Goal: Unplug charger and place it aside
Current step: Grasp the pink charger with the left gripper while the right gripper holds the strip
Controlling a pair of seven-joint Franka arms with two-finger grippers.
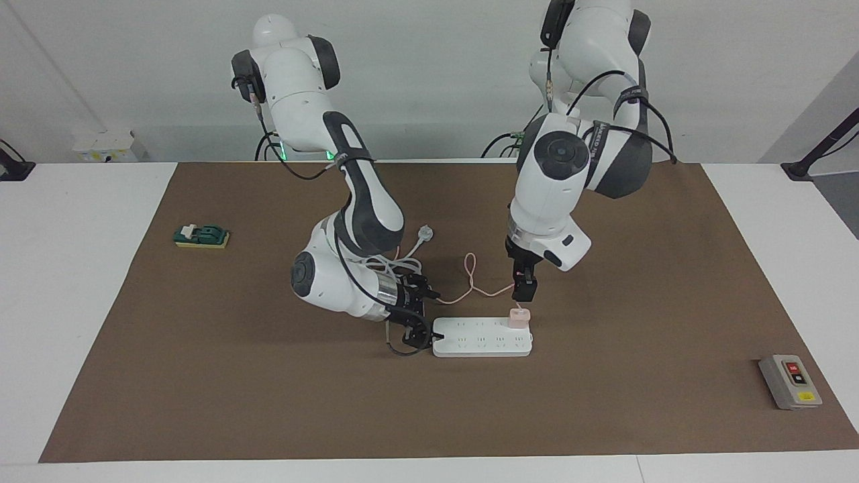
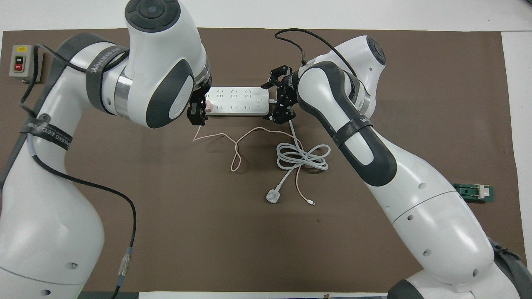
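2 grippers work: my left gripper (image 1: 524,293) hovers just above the plugged-in charger (image 1: 519,316), spread unclear; my right gripper (image 1: 417,333), spread, reaches for the power strip (image 1: 482,337).

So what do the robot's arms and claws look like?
Both arms are chunky and glossy white, with dark grey patches at the rounded joints. Thin black cables run along them, held by dark straps with pale lettering. The left gripper and the right gripper are small and black, far darker than the arms.
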